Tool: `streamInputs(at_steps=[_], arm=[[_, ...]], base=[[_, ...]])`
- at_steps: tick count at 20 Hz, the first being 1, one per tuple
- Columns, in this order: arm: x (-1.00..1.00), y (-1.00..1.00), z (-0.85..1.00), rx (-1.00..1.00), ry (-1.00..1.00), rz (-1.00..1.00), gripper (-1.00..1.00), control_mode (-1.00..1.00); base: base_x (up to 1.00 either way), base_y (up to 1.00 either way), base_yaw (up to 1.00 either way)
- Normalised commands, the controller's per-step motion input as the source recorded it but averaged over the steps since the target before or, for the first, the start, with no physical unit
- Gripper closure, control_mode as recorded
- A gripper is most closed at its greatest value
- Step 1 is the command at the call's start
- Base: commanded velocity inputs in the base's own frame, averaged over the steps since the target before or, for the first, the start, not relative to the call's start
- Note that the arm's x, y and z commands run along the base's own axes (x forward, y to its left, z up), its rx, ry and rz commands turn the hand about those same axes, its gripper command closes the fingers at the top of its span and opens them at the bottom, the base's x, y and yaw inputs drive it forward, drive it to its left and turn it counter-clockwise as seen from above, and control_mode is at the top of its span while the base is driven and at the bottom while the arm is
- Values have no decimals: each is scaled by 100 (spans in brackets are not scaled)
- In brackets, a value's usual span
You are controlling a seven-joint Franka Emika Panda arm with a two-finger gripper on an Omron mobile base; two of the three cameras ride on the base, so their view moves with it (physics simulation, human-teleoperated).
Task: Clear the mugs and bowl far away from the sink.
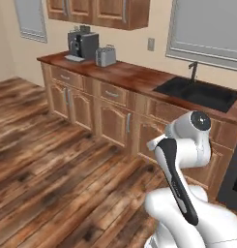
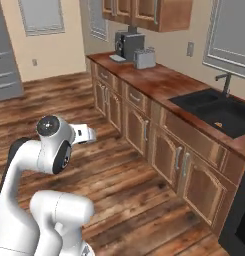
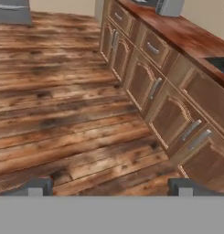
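Two dark tips of my pincer [image 3: 111, 186] spread wide, nothing between them, aimed at the plank floor [image 3: 58, 114], black sink [image 1: 199, 93] well apart from it, set in the wooden counter [image 1: 129, 75], toaster [image 1: 106, 56] farther along.

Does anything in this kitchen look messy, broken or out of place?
One small oddity: a little orange object lies in the black sink. Otherwise nothing is spilled or askew; the coffee machine and toaster stand upright on the counter.

Arm [image 1: 187, 145] glossy white – dark joints, black side stripe
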Motion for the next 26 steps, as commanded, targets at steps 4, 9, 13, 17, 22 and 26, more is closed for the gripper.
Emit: streamInputs(at_steps=[4,9,13,17,22,26], arm=[[0,0,0,0,0,0,-100,100],[0,0,0,0,0,0,-100,100],[0,0,0,0,0,0,-100,100],[0,0,0,0,0,0,-100,100],[0,0,0,0,0,0,-100,100],[0,0,0,0,0,0,-100,100]], base=[[0,0,-100],[0,0,-100],[0,-4,-100],[0,-11,-87],[-2,-4,-9],[34,0,-4]])
